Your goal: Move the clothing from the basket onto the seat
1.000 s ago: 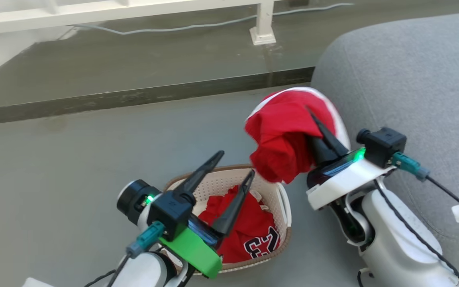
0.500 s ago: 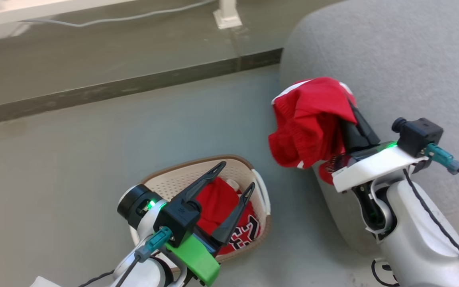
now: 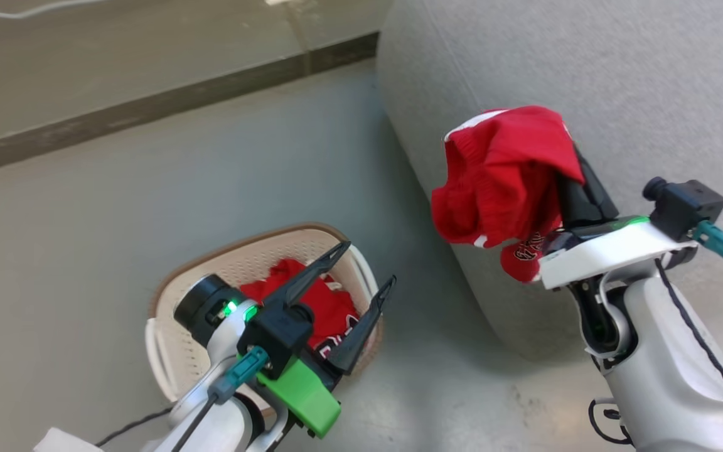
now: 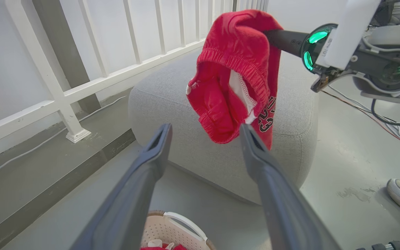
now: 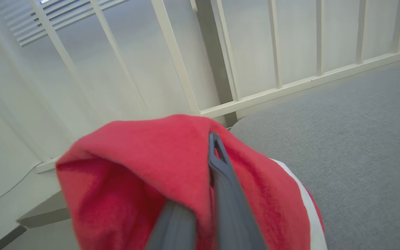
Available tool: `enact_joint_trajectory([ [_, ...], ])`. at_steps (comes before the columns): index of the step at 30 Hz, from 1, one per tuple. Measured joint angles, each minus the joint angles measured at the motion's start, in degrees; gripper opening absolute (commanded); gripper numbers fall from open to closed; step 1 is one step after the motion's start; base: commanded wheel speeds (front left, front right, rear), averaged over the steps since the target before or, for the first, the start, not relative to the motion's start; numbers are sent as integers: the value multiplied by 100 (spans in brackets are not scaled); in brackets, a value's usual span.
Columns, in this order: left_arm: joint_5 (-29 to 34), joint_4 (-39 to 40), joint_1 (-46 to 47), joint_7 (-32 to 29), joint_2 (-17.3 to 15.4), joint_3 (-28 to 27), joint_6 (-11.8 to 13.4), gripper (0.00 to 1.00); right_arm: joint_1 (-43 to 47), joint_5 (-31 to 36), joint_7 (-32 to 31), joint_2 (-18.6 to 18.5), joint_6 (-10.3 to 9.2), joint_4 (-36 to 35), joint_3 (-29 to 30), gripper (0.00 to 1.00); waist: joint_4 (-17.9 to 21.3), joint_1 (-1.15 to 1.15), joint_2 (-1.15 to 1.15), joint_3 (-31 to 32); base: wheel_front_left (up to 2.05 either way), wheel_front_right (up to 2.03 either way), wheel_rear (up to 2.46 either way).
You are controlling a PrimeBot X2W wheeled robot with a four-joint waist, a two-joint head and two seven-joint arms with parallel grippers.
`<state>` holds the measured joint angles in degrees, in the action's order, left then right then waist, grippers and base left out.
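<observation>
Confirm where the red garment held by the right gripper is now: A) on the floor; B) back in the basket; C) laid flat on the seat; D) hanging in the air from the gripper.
D: the red garment hangs bunched from the shut right gripper, not yet laid on the seat.

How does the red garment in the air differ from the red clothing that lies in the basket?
The red garment with an elastic waistband hangs bunched from the shut right gripper, near the grey fabric seat; the red jersey cloth lies in the cream perforated basket on the floor. The hanging garment is gripped; the jersey cloth is untouched, below the open left gripper. Both are red with black-and-white print.
</observation>
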<state>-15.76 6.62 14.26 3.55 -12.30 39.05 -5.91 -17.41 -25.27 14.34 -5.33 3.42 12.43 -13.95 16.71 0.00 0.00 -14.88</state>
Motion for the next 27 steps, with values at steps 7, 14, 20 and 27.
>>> enact_joint_trajectory([
  [7,-9,5,69,-56,-12,49,-38,100,-30,-1,0,14,9,4,271,0,253,0,0,-255,0,0,0],
  [14,9,46,276,-157,-113,187,-62,100,-516,31,0,-45,53,142,587,0,456,0,0,-534,0,0,0],
  [20,5,98,427,-245,-116,224,-66,100,-1090,66,1,-233,70,392,924,0,507,0,0,-738,0,0,0],
  [27,7,127,657,-302,-132,356,-99,100,-1880,60,9,-382,74,775,1344,0,437,0,0,-920,0,0,0],
])
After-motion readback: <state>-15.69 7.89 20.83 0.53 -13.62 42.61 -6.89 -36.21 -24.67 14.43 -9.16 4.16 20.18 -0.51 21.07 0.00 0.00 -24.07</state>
